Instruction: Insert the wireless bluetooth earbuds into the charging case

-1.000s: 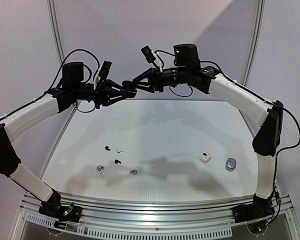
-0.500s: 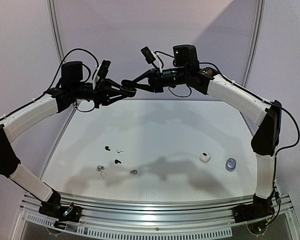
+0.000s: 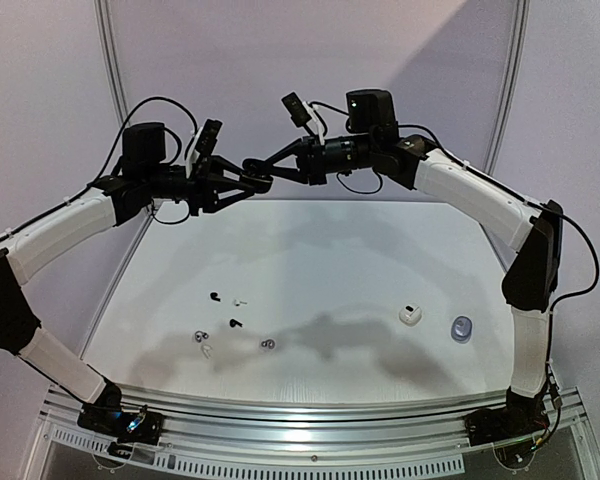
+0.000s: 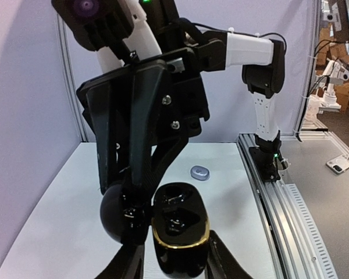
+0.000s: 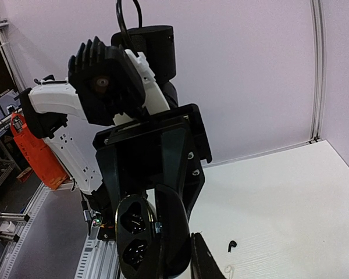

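While both hands meet high in the air, step: black charging case [image 4: 180, 229] is open, ready for loading.
Left hand [image 4: 175, 264]: fingers flank the case body; whether they press it, I cannot tell.
Right hand [image 4: 127, 200]: pinched on the lid [image 4: 117, 216].
Earbuds [image 3: 235, 322]: on the tabletop [image 3: 360, 260], far below both hands.
Pose: arms arched up, wrists facing.
Next, probably: bring the case down and fetch one earbud.

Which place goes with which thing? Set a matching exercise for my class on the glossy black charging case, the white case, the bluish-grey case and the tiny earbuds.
Things
1. glossy black gold-rimmed charging case
2. small white boxy case
3. bluish-grey oval case
4. tiny scattered earbuds
Places
A. on the white table, left part
B. raised in the air
C. on the table, farthest right
D. on the table, just left of item 3
Pairs: 1-B, 2-D, 3-C, 4-A
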Robot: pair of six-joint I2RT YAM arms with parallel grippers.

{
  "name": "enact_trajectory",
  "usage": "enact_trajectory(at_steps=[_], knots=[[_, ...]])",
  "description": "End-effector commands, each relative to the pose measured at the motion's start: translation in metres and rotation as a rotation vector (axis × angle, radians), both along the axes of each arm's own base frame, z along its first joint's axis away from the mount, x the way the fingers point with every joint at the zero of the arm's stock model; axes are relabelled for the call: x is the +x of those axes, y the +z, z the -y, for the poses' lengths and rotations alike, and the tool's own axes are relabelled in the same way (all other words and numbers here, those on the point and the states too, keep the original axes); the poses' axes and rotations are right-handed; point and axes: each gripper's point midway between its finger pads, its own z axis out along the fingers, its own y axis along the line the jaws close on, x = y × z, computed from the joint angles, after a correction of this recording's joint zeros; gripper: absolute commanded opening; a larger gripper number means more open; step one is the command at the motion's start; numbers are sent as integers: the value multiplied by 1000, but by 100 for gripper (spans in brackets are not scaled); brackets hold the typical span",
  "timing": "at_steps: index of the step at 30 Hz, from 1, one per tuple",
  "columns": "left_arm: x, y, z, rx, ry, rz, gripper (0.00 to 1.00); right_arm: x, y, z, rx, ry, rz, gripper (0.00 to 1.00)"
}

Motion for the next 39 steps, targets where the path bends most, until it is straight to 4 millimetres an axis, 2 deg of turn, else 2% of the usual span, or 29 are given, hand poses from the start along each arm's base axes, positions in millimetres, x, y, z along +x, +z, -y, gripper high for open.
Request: enact_trajectory(at_steps=[1, 5, 9, 12, 16, 19, 20, 22, 25, 32, 36, 39], knots=[[-1, -2, -1, 3, 18, 1, 37, -6, 24, 4, 45, 12, 59, 4], [-1, -4, -1, 7, 16, 1, 36, -6, 29, 6, 50, 2, 76, 3], [-2, -1, -1, -2, 8, -2, 28, -6, 29, 6, 51, -3, 81, 3], [-2, -1, 0, -4, 5, -5, 18, -5, 28, 6, 50, -7, 82, 3], [-4, -1, 0, -5, 0, -11, 0, -4, 29, 6, 52, -7, 87, 3], [-3, 4, 0, -21, -2, 20, 0, -4, 27, 5, 47, -7, 78, 5], [-4, 4, 0, -21, -3, 23, 0, -3, 25, 5, 45, -10, 73, 10], [-5, 3, 0, -20, -6, 35, 0, 1, 23, 4, 43, -27, 63, 28], [-7, 2, -1, -19, -18, 72, 0, 9, 18, 2, 37, -58, 33, 41], [-10, 4, -1, -29, -28, 142, 0, 19, -7, -3, -12, -84, -51, 43], [-9, 3, -1, -34, -20, 104, 0, 21, -9, -1, -28, -102, -31, 44], [0, -3, -4, -40, 31, -3, 0, 16, -2, -1, -4, -73, -27, 50]])
